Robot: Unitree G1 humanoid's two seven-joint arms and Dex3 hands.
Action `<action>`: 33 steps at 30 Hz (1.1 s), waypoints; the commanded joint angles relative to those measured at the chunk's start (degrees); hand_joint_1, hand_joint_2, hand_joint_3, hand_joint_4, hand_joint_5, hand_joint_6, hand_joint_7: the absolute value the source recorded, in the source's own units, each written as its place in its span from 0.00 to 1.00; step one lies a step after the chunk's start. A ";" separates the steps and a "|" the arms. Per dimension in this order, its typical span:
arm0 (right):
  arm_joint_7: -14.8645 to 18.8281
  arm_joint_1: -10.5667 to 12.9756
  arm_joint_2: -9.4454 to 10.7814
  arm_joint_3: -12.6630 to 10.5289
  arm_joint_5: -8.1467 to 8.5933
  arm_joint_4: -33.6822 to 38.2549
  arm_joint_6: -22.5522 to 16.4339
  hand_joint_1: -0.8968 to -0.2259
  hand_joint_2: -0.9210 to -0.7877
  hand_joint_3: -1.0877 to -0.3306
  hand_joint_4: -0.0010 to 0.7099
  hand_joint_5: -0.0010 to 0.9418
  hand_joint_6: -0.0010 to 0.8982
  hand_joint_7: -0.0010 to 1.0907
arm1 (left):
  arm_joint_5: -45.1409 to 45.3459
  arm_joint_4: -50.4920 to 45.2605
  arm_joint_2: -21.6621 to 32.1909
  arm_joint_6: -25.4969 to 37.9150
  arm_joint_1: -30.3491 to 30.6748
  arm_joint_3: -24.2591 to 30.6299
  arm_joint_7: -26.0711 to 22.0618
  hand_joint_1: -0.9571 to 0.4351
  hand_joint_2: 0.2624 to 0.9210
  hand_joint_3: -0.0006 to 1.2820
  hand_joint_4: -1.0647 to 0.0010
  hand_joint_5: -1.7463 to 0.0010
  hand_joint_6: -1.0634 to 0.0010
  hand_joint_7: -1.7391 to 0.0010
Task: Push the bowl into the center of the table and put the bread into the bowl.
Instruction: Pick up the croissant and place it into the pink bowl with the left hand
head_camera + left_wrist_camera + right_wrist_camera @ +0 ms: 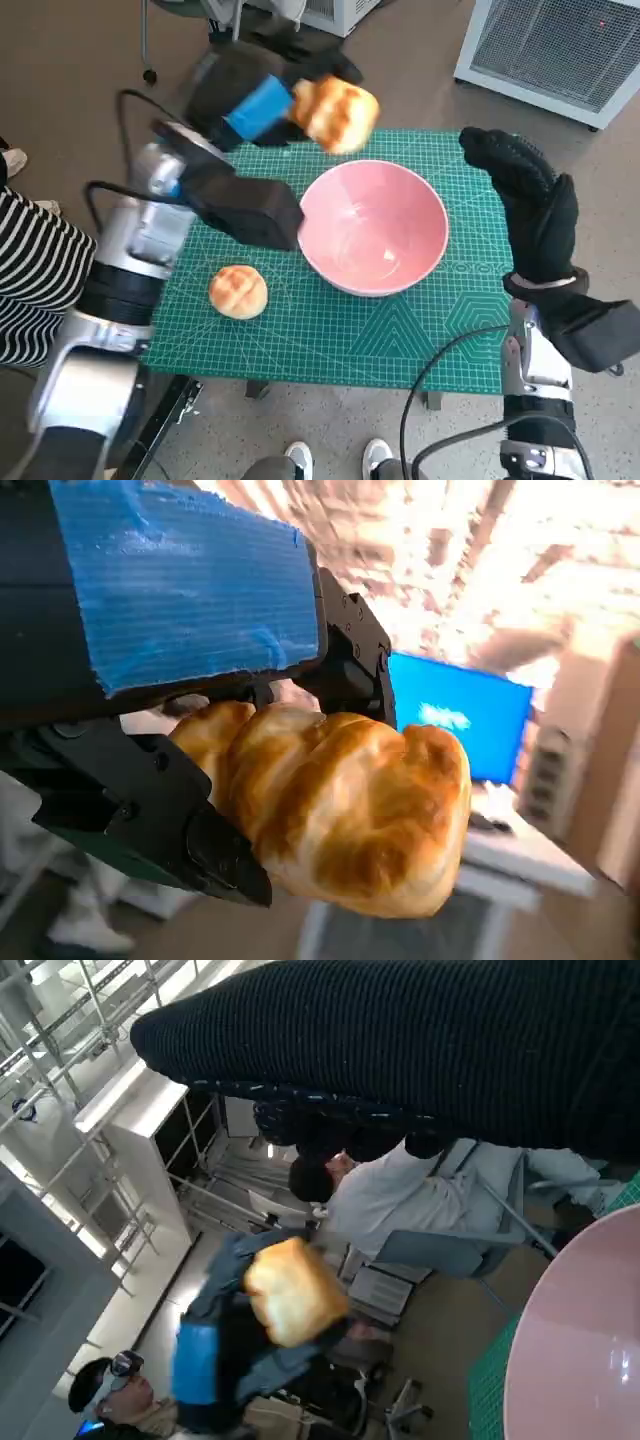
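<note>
Best carried level from here, black fingers (130, 800) of the left hand (262, 105) kept clamped round the bread (335, 113), then lowered over the pink bowl (373, 228) before letting go. Bread lifted above the bowl's far-left rim, not yet over its hollow. Right hand (530, 200) spread, holding nothing, beside the bowl.

No words, labels, brand marks or numbers can be read in any of the three views. The green mat (400, 330) covering the table carries only a printed grid and line patterns. A blue screen (455, 715) in the left wrist view shows a pale smudge, too blurred to read.
</note>
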 commanded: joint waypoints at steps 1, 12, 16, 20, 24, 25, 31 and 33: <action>0.51 2.00 0.13 -0.28 0.86 0.28 0.58 0.23 0.00 0.49 0.27 0.00 0.05 0.50 | 0.66 4.62 -3.29 -0.65 -1.17 -2.53 -1.94 0.69 0.99 0.03 0.29 0.38 0.41 0.34; 0.05 3.32 -0.22 -0.53 1.18 -1.39 0.92 0.23 0.00 0.49 0.27 0.00 0.05 0.50 | 0.70 15.92 -8.53 1.88 -3.92 -7.04 -12.16 0.65 0.82 0.06 0.79 0.95 0.74 0.80; -0.33 3.88 -0.35 -0.59 1.05 -2.33 1.16 0.23 0.00 0.49 0.27 0.00 0.05 0.50 | -0.99 18.63 -9.59 2.81 -4.82 -6.96 -17.80 0.63 0.78 0.03 0.88 0.99 0.79 0.89; -0.72 4.29 -0.45 -0.63 0.73 -3.04 1.29 0.23 0.00 0.49 0.27 0.00 0.05 0.50 | -1.55 19.74 -10.25 3.42 -4.88 -6.39 -19.74 0.62 0.77 0.02 0.92 1.00 0.82 0.92; -1.15 4.61 -0.52 -0.69 0.32 -3.53 1.29 0.23 0.00 0.49 0.27 0.00 0.05 0.50 | -1.52 19.68 -10.22 2.35 -3.85 -5.98 -18.24 0.62 0.76 0.02 0.95 1.00 0.83 0.93; -1.25 4.67 -0.53 -0.69 0.21 -3.61 1.26 0.23 0.00 0.48 0.27 0.00 0.05 0.50 | -1.67 19.54 -10.07 1.85 -3.59 -5.77 -17.98 0.62 0.76 0.02 0.96 1.00 0.83 0.93; -2.08 4.91 -0.41 -0.47 -0.62 -3.90 0.99 0.23 0.00 0.47 0.27 0.00 0.04 0.50 | -3.02 16.81 -8.15 0.40 -2.08 -4.13 -18.55 0.62 0.77 0.02 0.99 1.00 0.85 0.94; -2.43 4.99 -0.24 -0.35 -0.98 -4.16 0.98 0.23 0.00 0.47 0.27 0.00 0.04 0.50 | -4.22 14.74 -6.62 -0.44 -1.04 -3.18 -19.48 0.61 0.77 0.02 1.00 1.00 0.85 0.95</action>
